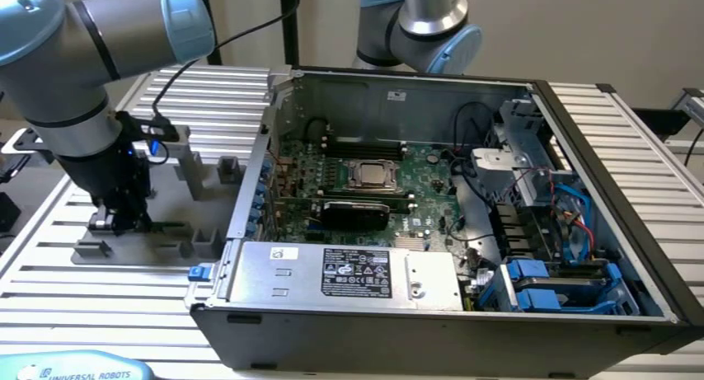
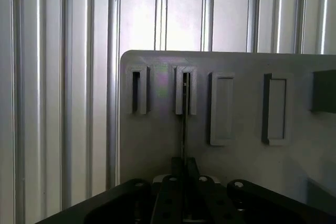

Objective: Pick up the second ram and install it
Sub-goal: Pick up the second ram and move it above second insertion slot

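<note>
The second ram (image 2: 184,129) stands on edge in a slotted post (image 2: 186,90) of the grey holder plate (image 2: 152,145), so I see it as a thin dark line. My gripper (image 2: 185,174) is down over its near end, with a finger on each side pressed against it. In the exterior view my gripper (image 1: 119,222) sits low on the grey holder (image 1: 132,252), at the exterior view's left of the open computer case (image 1: 440,314). A short length of the green stick (image 1: 167,226) shows beside the fingers.
The motherboard (image 1: 374,178) lies inside the case with a CPU socket (image 1: 372,174) and a broad black card (image 1: 352,213). Grey blocks (image 1: 204,241) stand up from the holder. A second robot arm (image 1: 429,25) stands behind the case. The slatted aluminium table (image 1: 99,306) surrounds everything.
</note>
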Controlling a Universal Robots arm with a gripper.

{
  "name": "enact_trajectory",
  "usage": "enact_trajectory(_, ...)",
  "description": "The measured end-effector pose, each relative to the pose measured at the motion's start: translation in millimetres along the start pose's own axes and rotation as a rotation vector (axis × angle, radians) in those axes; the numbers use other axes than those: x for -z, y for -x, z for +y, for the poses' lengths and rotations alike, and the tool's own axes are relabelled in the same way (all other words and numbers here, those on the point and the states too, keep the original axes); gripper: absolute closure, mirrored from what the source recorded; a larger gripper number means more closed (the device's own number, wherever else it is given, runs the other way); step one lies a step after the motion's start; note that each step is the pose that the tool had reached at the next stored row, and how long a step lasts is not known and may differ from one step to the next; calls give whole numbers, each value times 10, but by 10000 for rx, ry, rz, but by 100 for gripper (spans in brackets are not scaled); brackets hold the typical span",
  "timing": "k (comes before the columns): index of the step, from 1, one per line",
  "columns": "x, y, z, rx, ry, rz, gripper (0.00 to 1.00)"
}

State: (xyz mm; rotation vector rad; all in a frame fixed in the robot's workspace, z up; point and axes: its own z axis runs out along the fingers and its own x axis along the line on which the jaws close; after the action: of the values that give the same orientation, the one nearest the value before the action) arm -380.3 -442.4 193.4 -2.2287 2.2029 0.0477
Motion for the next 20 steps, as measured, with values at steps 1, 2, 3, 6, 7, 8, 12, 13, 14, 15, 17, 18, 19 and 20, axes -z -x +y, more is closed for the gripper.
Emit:
enact_trajectory(1,0,0,0,-20,0,0,86)
enact_trajectory(2,0,0,0,-22,-1,-1,86)
enact_trajectory(3,0,0,0,-22,-1,-1,86)
enact_trajectory(6,0,0,0,-23,-1,-1,86)
enact_trajectory(7,3,0,0,-23,-2,-2,86)
enact_trajectory(8,11,0,1,-23,1,0,86)
enact_trajectory(12,86,2,1,-23,0,0,86)
enact_trajectory(13,119,3,1,-23,1,-1,86)
enact_trajectory(14,161,4,1,-23,5,-1,86)
enact_trajectory(15,206,6,0,-23,7,-1,86)
enact_trajectory(17,299,8,-2,-23,19,0,86)
enact_trajectory(18,344,9,-5,-23,22,-1,86)
enact_trajectory(19,389,10,-7,-23,27,-1,86)
enact_trajectory(20,434,11,-9,-23,32,-1,86)
